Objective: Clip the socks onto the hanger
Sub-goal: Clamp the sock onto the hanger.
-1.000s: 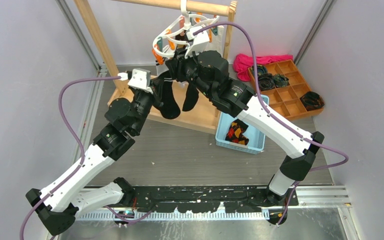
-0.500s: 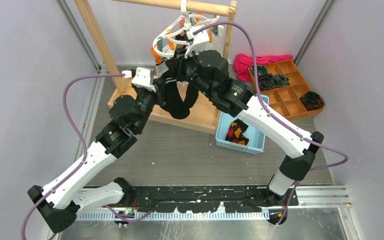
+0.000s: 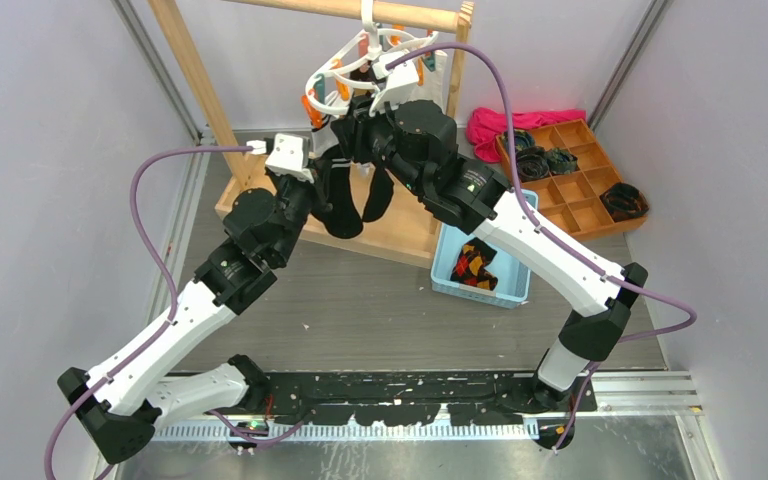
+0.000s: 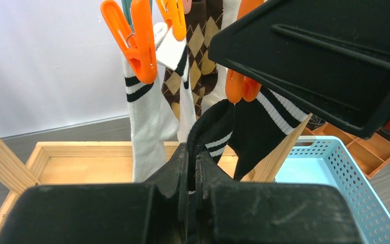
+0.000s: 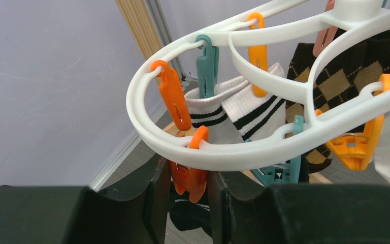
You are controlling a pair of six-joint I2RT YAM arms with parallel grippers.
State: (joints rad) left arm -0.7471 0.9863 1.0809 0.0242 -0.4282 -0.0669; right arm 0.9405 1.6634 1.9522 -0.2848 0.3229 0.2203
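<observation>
1. The left gripper (image 4: 192,152) has its jaws pressed together on the striped cuff of one black sock (image 4: 210,134). No gap shows between the two fingers.
2. From the fingers, this sock bends upward toward an orange clip (image 4: 241,86). In the top view, the rest of it hangs down beside the left wrist, over the base of the wooden rack (image 3: 195,75).
3. The second black sock (image 4: 261,119) hangs just beside the first one, under the same orange clip. Its top edge meets the tips of the clip, but I cannot tell if the clip really bites it.
4. The right gripper (image 5: 188,173) has narrow jaws, with one finger on each side of the orange clip. Both fingers touch the clip, so it is held between them.
5. This clip hangs from the near edge of the white hanger (image 5: 244,152). The hanger hangs by its hook on the top bar of the wooden rack, and both grippers are just under it.
6. Other clips on the hanger hold white socks (image 4: 150,117) with black stripes and brown argyle socks (image 4: 195,46).
7. A blue basket (image 4: 330,168) stands on the table, to the right of the rack base and under the right arm.
</observation>
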